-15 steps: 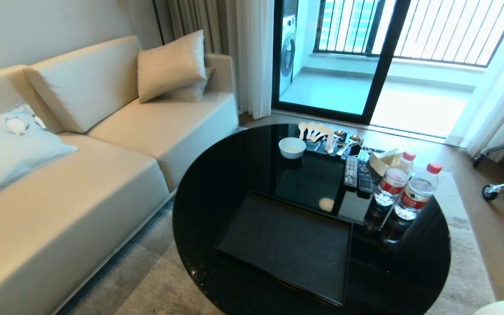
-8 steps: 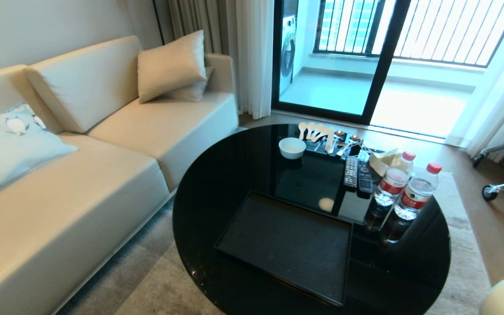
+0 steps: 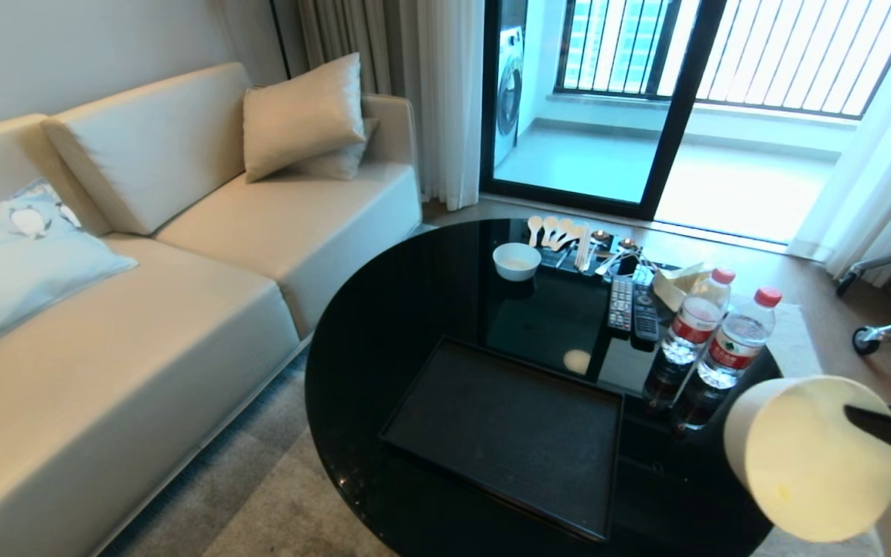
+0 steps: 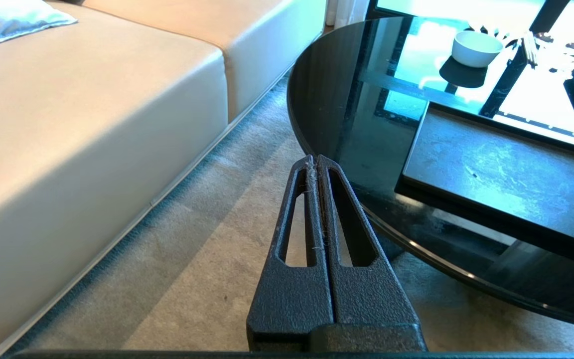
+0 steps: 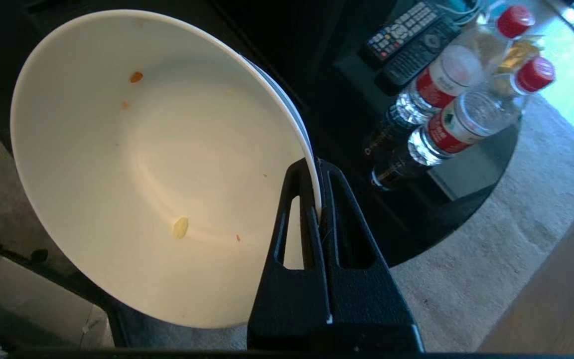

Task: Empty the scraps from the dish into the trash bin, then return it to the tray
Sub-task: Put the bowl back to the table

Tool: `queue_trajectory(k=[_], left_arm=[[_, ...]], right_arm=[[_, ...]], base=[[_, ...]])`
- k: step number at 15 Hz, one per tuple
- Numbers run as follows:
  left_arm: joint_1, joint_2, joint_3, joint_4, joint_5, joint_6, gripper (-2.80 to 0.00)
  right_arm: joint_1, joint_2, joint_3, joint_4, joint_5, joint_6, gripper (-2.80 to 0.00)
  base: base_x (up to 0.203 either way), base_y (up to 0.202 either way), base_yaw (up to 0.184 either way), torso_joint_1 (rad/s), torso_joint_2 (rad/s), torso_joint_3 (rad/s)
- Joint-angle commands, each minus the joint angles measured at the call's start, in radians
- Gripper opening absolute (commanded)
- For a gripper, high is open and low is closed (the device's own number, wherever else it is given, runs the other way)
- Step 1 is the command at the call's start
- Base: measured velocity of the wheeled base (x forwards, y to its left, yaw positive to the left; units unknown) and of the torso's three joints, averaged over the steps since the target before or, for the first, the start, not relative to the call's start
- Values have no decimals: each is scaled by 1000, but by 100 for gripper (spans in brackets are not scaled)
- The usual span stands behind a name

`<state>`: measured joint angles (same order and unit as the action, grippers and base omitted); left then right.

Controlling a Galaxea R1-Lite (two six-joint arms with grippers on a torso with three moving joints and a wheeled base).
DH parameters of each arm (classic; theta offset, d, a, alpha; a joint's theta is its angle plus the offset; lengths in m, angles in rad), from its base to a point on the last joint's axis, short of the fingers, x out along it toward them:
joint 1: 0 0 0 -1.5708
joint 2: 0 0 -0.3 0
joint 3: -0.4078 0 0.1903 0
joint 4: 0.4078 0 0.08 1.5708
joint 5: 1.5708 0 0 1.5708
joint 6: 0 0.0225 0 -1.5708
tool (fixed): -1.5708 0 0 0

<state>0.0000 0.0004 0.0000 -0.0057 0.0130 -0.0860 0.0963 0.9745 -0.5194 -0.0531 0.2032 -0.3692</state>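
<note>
One dish rim-pinched in right gripper jaws, beside table edge.

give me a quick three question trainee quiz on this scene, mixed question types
1. True or false: the tray on the table has nothing on it.
2. Which end effector holds the dish: A left, B right, C neither?
3. Fill in: beside the two remote controls stand two water ______ with red caps.

Key
1. True.
2. B. The right end effector is clamped on the dish's rim, off the table's right edge in the head view; the left end effector is shut on nothing, high over the carpet.
3. bottles
</note>
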Motion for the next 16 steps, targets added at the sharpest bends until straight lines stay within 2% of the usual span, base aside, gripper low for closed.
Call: queue_trajectory(k=[1, 3, 4, 6, 9, 13, 16], left_arm=[[0, 0, 0, 0, 1, -1, -280], [0, 0, 0, 0, 1, -1, -280], [0, 0, 0, 0, 1, -1, -280], [0, 0, 0, 0, 1, -1, -280], [0, 0, 0, 0, 1, 0, -280], [0, 0, 0, 0, 1, -1, -280], [0, 0, 0, 0, 1, -1, -280]], right_arm=[[72, 301, -63, -28, 2, -7, -280], [146, 443, -129, -46, 1, 14, -280], [194, 510, -175, -50, -5, 52, -280], [289, 636, -265, -52, -60, 161, -280], [405, 800, -373, -46, -190, 360, -280], [460, 955, -398, -45, -314, 563, -280], [464, 1037, -426, -41, -339, 671, -280]], base=[[0, 0, 0, 0, 0, 0], [0, 0, 0, 0, 0, 0], [0, 0, 0, 0, 0, 0], [0, 0, 0, 0, 0, 0], [0, 0, 0, 0, 0, 0], [0, 0, 0, 0, 0, 0], [0, 0, 0, 0, 0, 0]])
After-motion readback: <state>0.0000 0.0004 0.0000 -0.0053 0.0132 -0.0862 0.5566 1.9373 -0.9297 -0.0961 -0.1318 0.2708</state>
